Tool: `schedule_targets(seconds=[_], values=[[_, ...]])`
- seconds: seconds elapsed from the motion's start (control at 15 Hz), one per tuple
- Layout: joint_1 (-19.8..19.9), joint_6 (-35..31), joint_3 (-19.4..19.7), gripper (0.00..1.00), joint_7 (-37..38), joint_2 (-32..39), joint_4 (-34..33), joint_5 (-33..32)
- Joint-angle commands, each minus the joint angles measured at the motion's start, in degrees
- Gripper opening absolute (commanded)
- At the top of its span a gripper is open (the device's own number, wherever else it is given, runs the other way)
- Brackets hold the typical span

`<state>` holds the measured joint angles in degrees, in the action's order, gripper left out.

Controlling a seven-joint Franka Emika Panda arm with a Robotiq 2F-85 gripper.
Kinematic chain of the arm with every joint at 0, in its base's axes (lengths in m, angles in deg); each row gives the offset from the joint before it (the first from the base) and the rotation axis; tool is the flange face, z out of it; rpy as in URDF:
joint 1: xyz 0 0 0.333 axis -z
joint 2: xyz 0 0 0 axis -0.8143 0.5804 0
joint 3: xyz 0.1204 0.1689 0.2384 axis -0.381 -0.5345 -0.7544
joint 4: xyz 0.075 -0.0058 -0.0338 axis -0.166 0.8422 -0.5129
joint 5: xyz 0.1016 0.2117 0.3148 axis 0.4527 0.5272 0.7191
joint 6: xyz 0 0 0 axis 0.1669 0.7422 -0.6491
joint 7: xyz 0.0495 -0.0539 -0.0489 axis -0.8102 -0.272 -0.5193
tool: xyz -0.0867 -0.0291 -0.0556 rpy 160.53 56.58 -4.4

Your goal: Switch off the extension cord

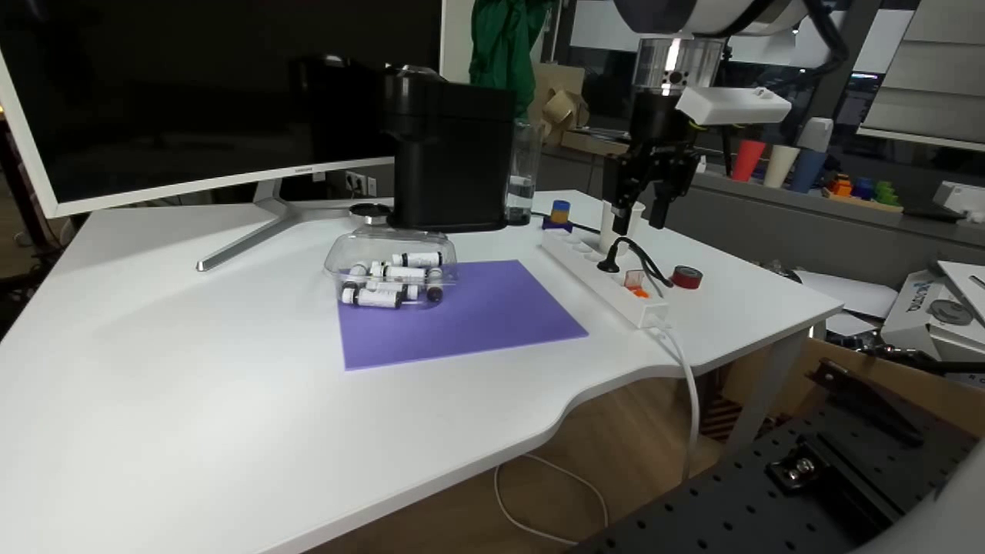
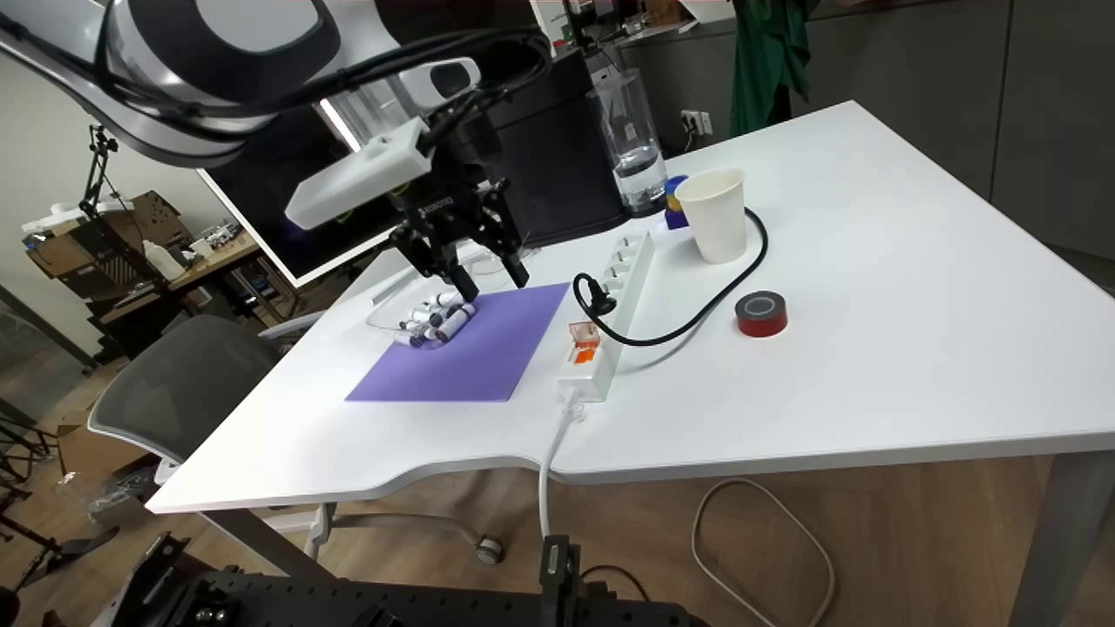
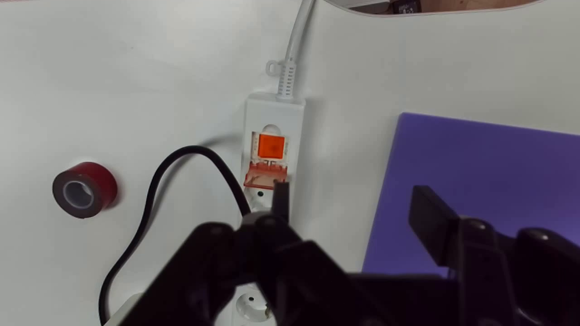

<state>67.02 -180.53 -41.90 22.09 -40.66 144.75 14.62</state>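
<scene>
The extension cord, a long white strip, lies on the white table in both exterior views (image 1: 589,271) (image 2: 625,300) and the wrist view (image 3: 275,114). Its orange-red switch (image 3: 272,146) is at the cable end, with a clear reddish cover (image 3: 266,175) flipped up beside it. Whether the switch is on or off I cannot tell. A black plug (image 2: 601,300) sits in a socket; my gripper hides it in the wrist view. My gripper (image 1: 639,219) (image 2: 492,280) (image 3: 353,213) is open and empty, above the table. In the wrist view its left finger overlaps the strip near the cover.
A purple mat (image 1: 469,315) lies beside the strip. A clear box (image 1: 392,246) holds several small bottles. A paper cup (image 2: 716,213), a red tape roll (image 2: 761,313) and the plug's black cable (image 2: 697,318) are on the other side. A black machine (image 1: 454,154) stands behind.
</scene>
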Motion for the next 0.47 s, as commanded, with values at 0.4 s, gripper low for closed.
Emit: schedule_targets(seconds=[0.4], values=[[0.2, -0.4, 1.6, 1.00, 16.8, -0.5, 0.1, -6.1]])
